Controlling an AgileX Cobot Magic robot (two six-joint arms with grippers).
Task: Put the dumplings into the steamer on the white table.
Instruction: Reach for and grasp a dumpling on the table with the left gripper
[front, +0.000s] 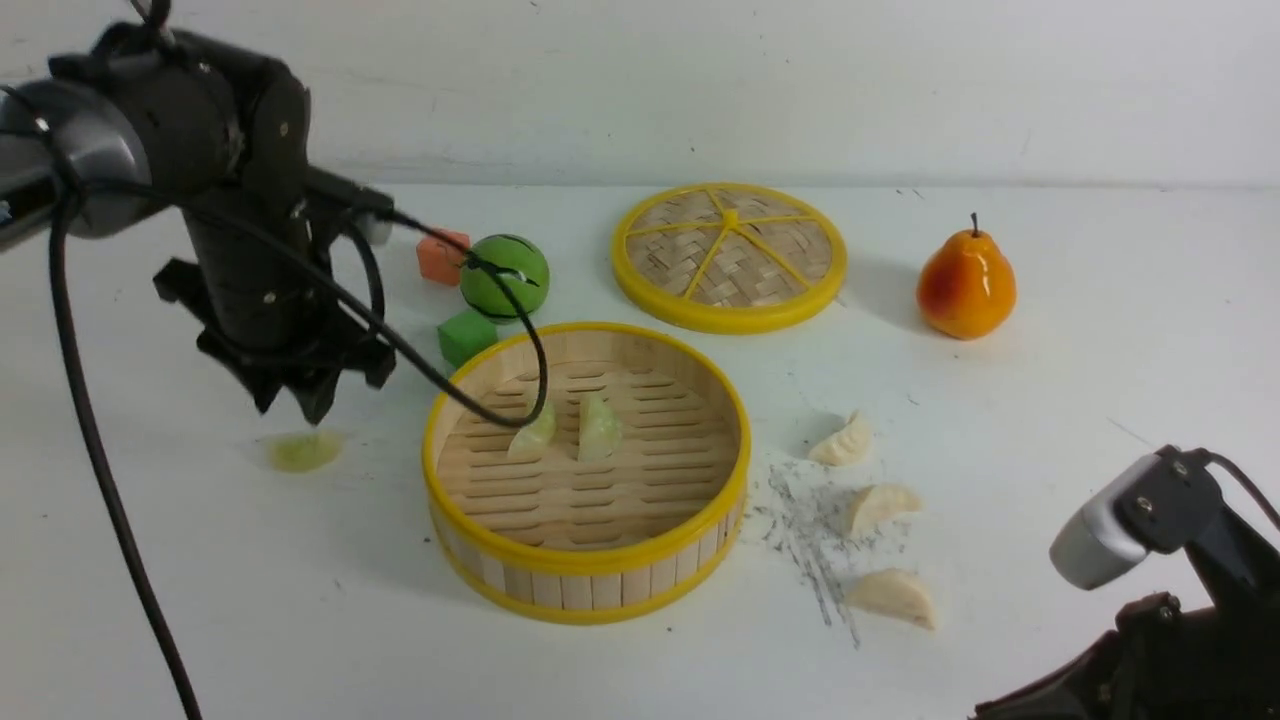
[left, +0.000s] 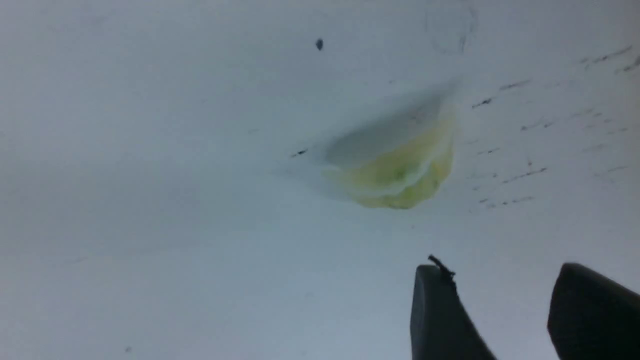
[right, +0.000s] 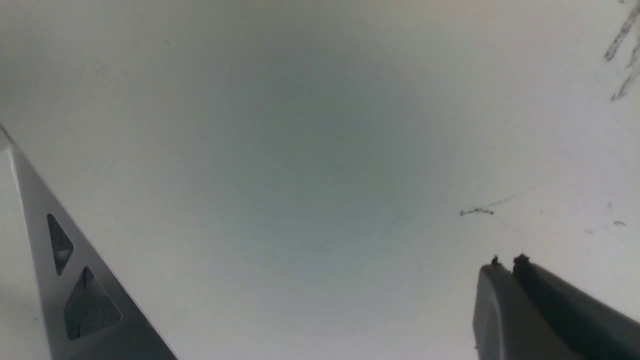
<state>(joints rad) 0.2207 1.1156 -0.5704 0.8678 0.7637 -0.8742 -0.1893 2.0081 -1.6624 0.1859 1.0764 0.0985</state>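
As the front view shows it, the left claw (front: 300, 400) hangs just above a pale green dumpling (front: 305, 450) that lies alone on the white worktop (front: 300, 620), off the left side of the steamer (front: 585, 565). Two more green dumplings (front: 533, 437) lie side by side on the steamer's slatted floor. Three cream dumplings (front: 880, 507) lie on the worktop off its right side. The right arm (front: 1150, 520) sits low at the near right, its claw out of this view.

Seen from the left wrist, the left claw (left: 510, 310) stands open and empty, and the pale green dumpling (left: 400, 175) lies flat ahead of the fingers, not between them. It looks light, smooth and likely slippery, perhaps a little squashy. A hold across the plump belly, rather than the thin pleated edge, seems safest.

Seen from the right wrist, the right claw (right: 515, 305) is closed on nothing above bare worktop.
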